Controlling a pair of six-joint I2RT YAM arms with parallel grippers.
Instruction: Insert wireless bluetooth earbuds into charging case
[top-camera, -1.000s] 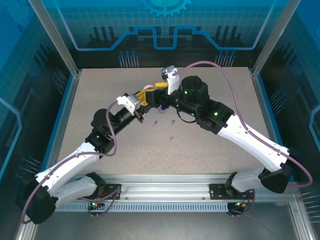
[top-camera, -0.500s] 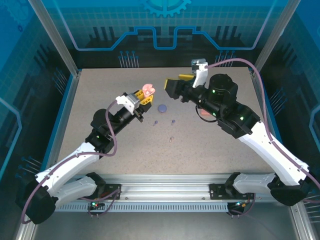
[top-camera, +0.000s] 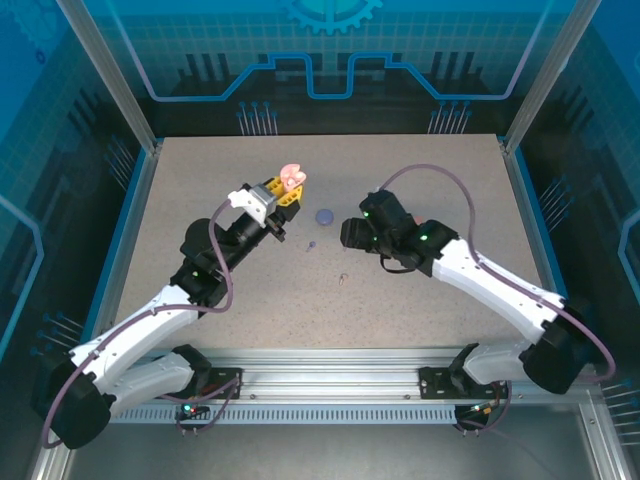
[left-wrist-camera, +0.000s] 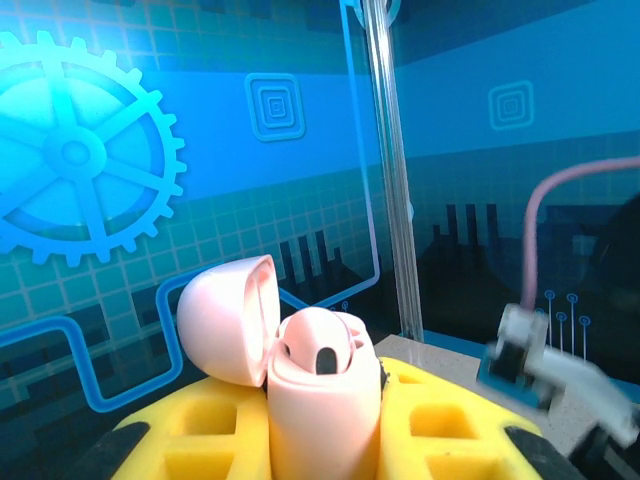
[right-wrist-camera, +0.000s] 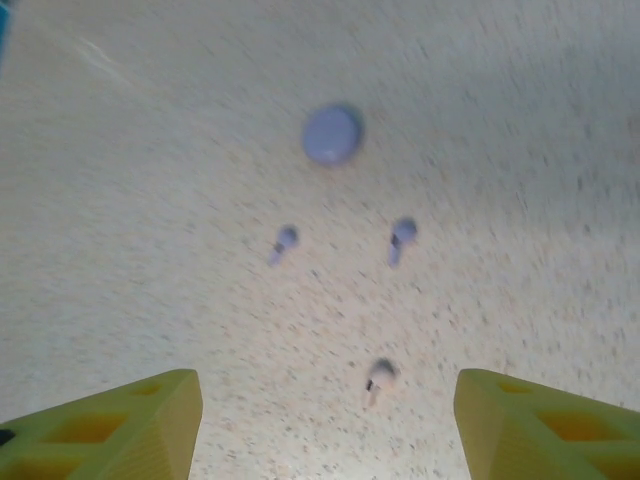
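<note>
A pink charging case (left-wrist-camera: 320, 410) stands upright with its lid (left-wrist-camera: 222, 318) swung open, and one pink earbud (left-wrist-camera: 325, 350) sits in it. My left gripper (left-wrist-camera: 322, 440) is shut on the case, its yellow fingers (left-wrist-camera: 455, 420) on either side. From above, the case (top-camera: 292, 177) is held off the table at the back middle. My right gripper (right-wrist-camera: 325, 430) is open and empty, hovering over loose earbuds: two purple ones (right-wrist-camera: 284, 242) (right-wrist-camera: 401, 238) and a pink one (right-wrist-camera: 379, 376) nearest its fingers (right-wrist-camera: 110, 425).
A closed round purple case (right-wrist-camera: 332, 134) lies on the speckled table (top-camera: 430, 320) just beyond the purple earbuds, also seen from above (top-camera: 324, 215). Blue patterned walls on metal posts (top-camera: 135, 110) enclose the table.
My right arm left the pink case, swung out to the right, then came back and dropped low over the loose earbuds. The left gripper kept holding the open case nearly still.
</note>
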